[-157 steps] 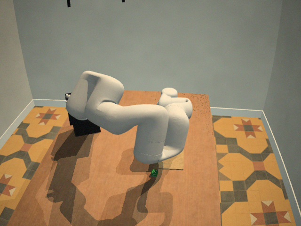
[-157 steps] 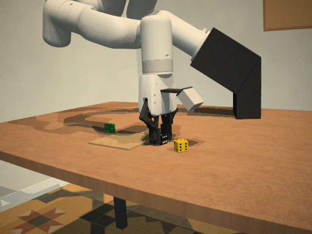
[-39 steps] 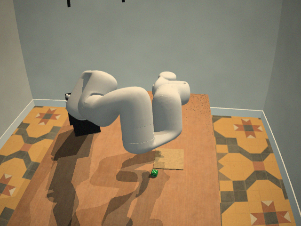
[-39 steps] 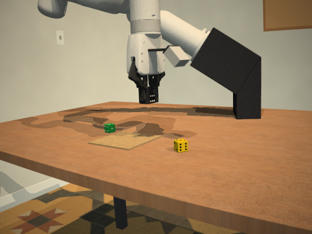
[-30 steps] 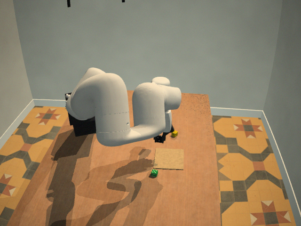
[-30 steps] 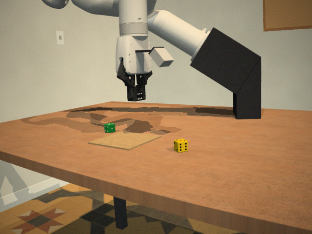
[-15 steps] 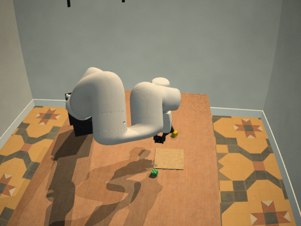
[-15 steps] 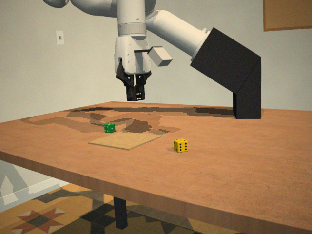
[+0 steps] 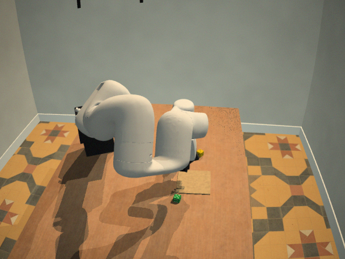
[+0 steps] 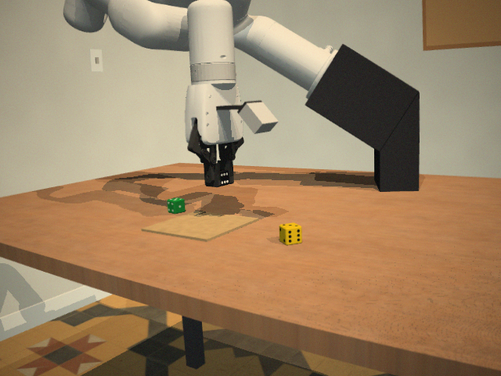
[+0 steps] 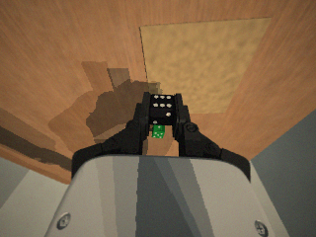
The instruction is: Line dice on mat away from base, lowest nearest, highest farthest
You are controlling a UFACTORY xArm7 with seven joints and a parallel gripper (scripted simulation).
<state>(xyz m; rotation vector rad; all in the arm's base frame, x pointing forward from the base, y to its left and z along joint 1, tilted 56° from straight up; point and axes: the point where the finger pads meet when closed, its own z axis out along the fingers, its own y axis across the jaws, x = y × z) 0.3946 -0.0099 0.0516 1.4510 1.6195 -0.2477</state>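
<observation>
My gripper is shut on a black die with white pips and holds it above the table, near the mat's edge that faces the base. The die also shows between the fingers in the wrist view. The tan mat lies flat on the table; it also shows in the top view and in the wrist view. A green die rests on the table just off a mat corner, and shows below the fingers in the wrist view. A yellow die rests on the table beside the mat.
The arm's black base block stands at the back of the table. The arm's white links hang over the table's middle and hide the gripper in the top view.
</observation>
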